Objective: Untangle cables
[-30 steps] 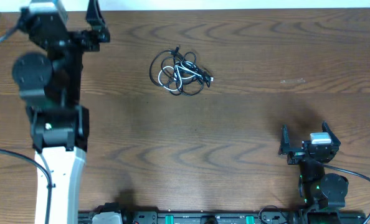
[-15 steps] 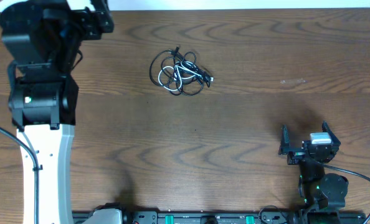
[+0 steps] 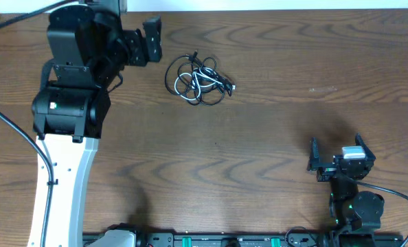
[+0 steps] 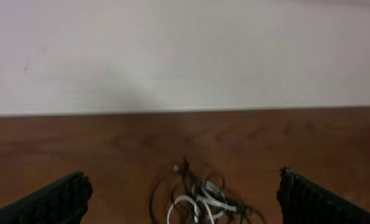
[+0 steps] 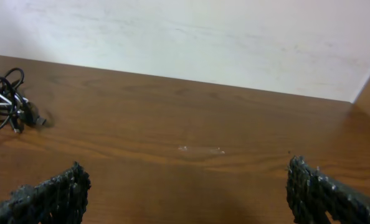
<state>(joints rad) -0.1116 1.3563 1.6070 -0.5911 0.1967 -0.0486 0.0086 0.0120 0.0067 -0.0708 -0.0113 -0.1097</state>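
Observation:
The cables (image 3: 199, 81) lie in one small tangle on the far middle of the wooden table: thin black loops wound around a short white cord. My left gripper (image 3: 146, 42) hangs open just left of the tangle, apart from it. In the left wrist view the cables (image 4: 200, 199) show blurred, low between the two black fingers, and the left gripper (image 4: 182, 180) holds nothing. My right gripper (image 3: 336, 152) rests open near the front right, far from the tangle. The right wrist view has the right gripper (image 5: 186, 169) empty and the cables (image 5: 7, 99) at the far left.
The table's far edge (image 3: 273, 9) meets a white wall just behind the tangle. The left arm's white and black body (image 3: 66, 137) stretches along the left side. The arm bases and electronics line the front edge (image 3: 211, 240).
The left arm has swung from the far left corner rightward, bringing its gripper close to the tangle. The right arm and the cables have not moved.

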